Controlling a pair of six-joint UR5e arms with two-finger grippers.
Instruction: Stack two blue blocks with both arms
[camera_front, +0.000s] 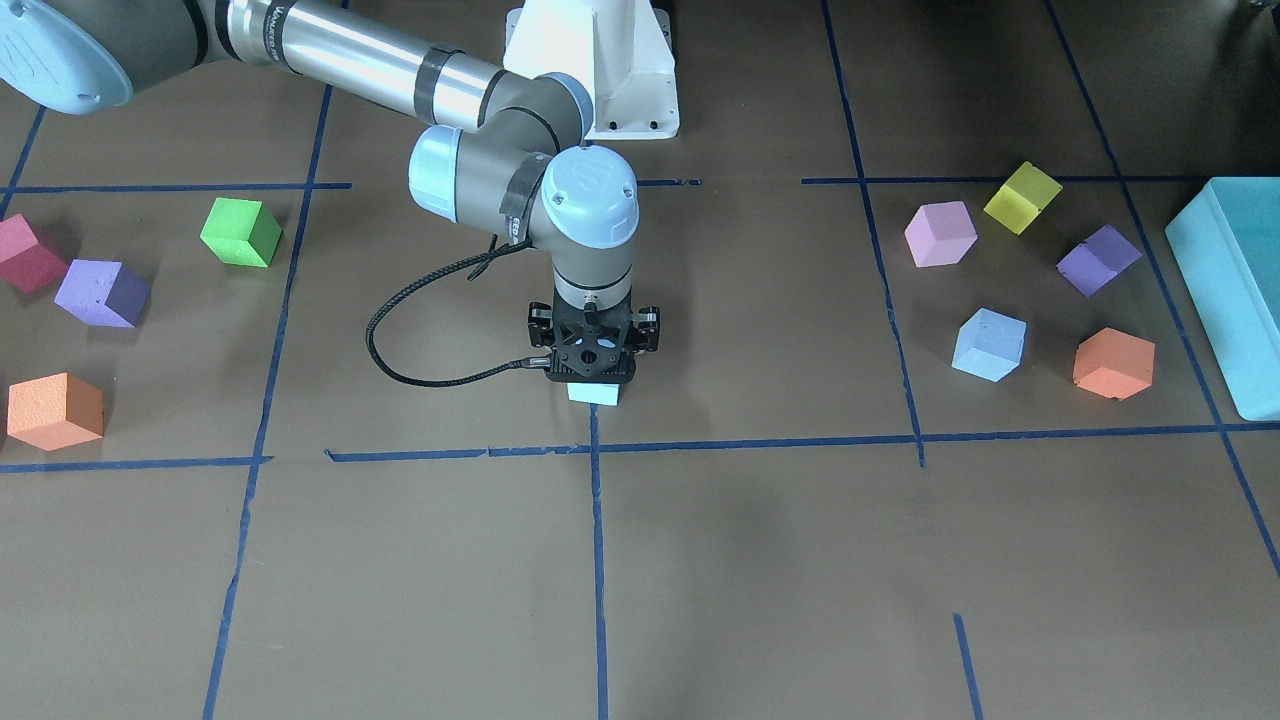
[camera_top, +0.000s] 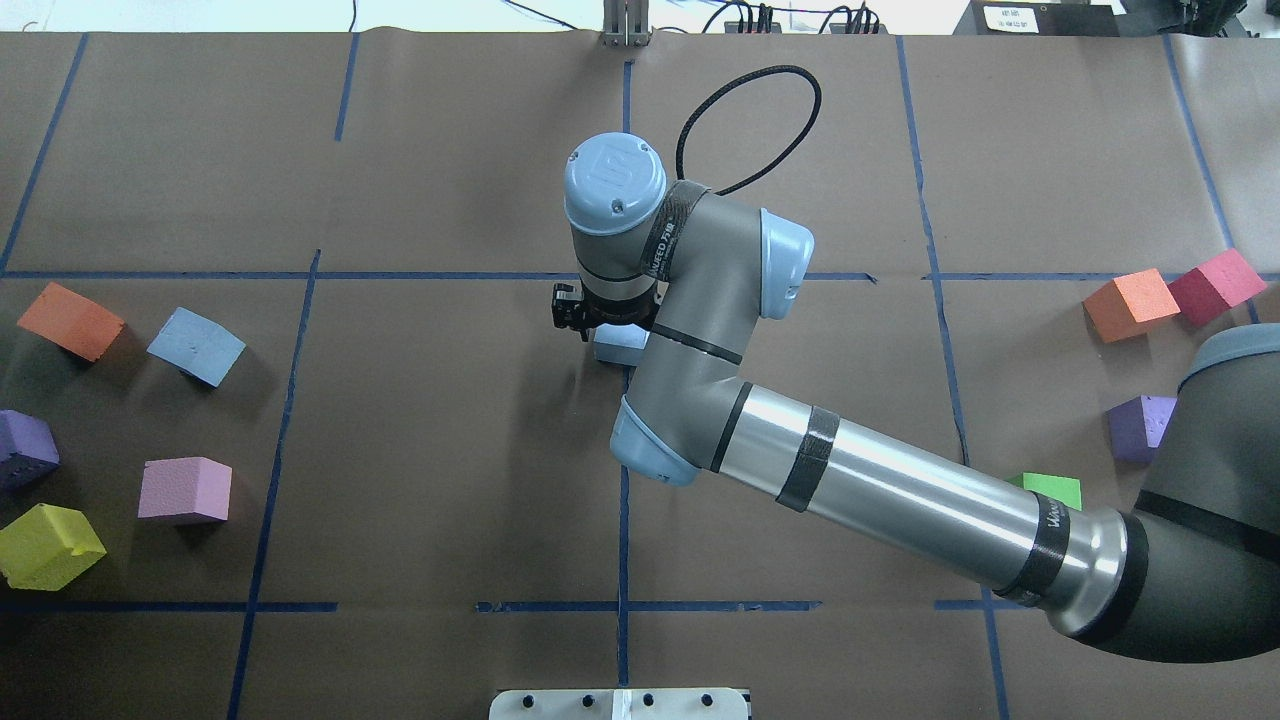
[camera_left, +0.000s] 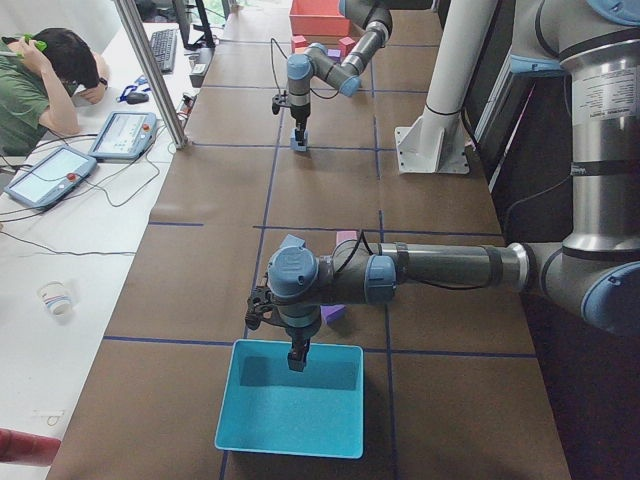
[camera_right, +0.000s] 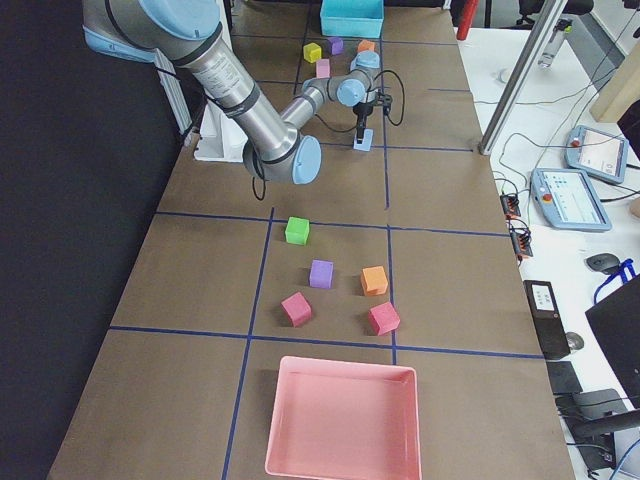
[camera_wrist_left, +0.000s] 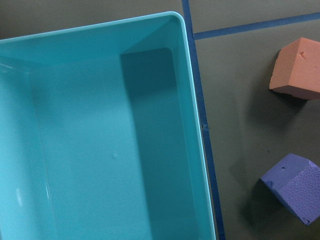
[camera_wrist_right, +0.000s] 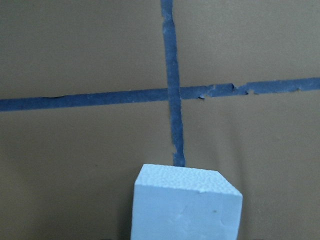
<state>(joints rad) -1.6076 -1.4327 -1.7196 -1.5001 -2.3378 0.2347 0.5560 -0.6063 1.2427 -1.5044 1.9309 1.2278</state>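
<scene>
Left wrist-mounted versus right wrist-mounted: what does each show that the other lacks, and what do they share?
Only the left wrist-mounted view shows the open teal box, with nothing in the part that is visible. An orange cube and a violet cube sit on the table beside the box, apart from it. Only the right wrist-mounted view shows a pale blue cube at its bottom edge, just short of a crossing of tape lines. Both share the brown table marked with blue tape.
</scene>
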